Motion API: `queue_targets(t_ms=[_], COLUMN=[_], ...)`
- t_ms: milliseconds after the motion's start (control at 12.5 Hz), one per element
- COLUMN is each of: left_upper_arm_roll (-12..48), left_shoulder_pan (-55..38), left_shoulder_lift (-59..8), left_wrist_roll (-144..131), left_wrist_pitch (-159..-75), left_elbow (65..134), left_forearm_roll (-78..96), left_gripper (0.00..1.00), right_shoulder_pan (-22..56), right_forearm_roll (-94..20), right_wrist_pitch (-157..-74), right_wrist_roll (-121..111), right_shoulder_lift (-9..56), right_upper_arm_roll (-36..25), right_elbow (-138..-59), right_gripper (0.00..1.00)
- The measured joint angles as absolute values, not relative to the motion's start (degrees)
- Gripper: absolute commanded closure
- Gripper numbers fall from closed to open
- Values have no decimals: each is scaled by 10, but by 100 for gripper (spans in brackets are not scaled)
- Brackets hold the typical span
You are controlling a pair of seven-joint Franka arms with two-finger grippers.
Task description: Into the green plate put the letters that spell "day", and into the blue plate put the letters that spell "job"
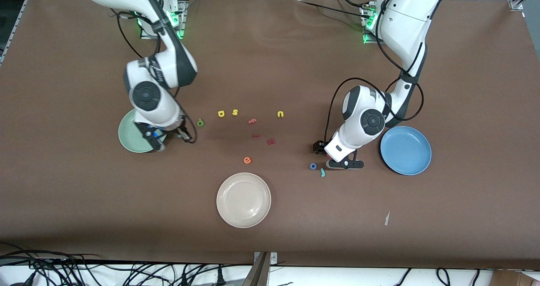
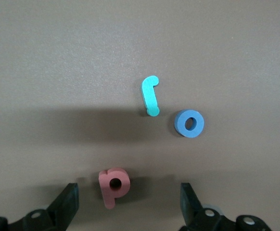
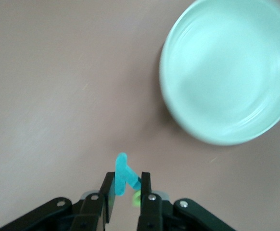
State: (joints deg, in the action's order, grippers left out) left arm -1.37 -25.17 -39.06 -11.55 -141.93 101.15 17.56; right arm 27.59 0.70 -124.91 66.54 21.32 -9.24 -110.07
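**Teal "y" pinched beside the green plate**

The right gripper (image 3: 128,188) pinches the teal "y" (image 3: 123,173) just beside the green plate (image 3: 226,72). The left gripper (image 2: 130,202) – jaws spread – straddles the pinkish-red "b" (image 2: 113,184), near the teal "j" (image 2: 150,96), blue "o" (image 2: 189,123) and blue plate (image 1: 406,150).

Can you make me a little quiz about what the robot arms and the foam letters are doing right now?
1. True or false: the right gripper is pinching the teal y.
2. Which letter sits between the open fingers of the left gripper? A) the blue o B) the pinkish-red b C) the teal j
3. Fill in: the green plate holds ___ letters.

Key: 1 true; 2 B; 3 no.
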Motion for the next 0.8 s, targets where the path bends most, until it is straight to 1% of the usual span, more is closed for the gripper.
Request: queue_targets(t_ms=[80, 160, 241, 321, 401, 481, 642, 722, 802], left_upper_arm_roll=[-14, -15, -15, -16, -16, -18, -20, -20, -21], left_shoulder_pan=[-252, -252, -252, -252, -252, -252, -252, -253, -254], left_shoulder_lift=[-392, -394, -396, -397, -399, -400, -402, -402, -402], left_wrist_roll=[-116, -116, -116, -115, -115, -115, -115, -115, -115], left_wrist_pitch=[-1419, -1419, -1419, -1419, -1419, -1419, -1419, -1419, -1419], left_elbow=[1012, 1011, 1011, 1011, 1011, 1011, 1011, 1010, 1008], left_forearm_roll=[176, 176, 176, 176, 176, 176, 176, 176, 176], left_gripper=[23, 31, 34, 36, 45, 57, 86, 95, 95], right_shoulder_pan=[276, 274, 270, 266, 264, 265, 268, 270, 271], right_forearm_roll=[7, 6, 5, 5, 5, 5, 5, 5, 5], right_wrist_pitch=[-1246, -1248, -1263, -1299, -1365, -1403, -1421, -1416, -1393], right_wrist_roll=[605, 546, 501, 479, 467, 465, 465, 465, 465], right_shoulder_lift=[199, 191, 187, 188, 190, 193, 196, 193, 189], right_upper_arm_roll=[-126, -163, -193, -208, -214, -215, -215, -215, -215], right_elbow=[-1122, -1149, -1179, -1212, -1257, -1286, -1298, -1292, -1278], right_gripper=[100, 100, 100, 92, 29, 0, 0, 0, 0])
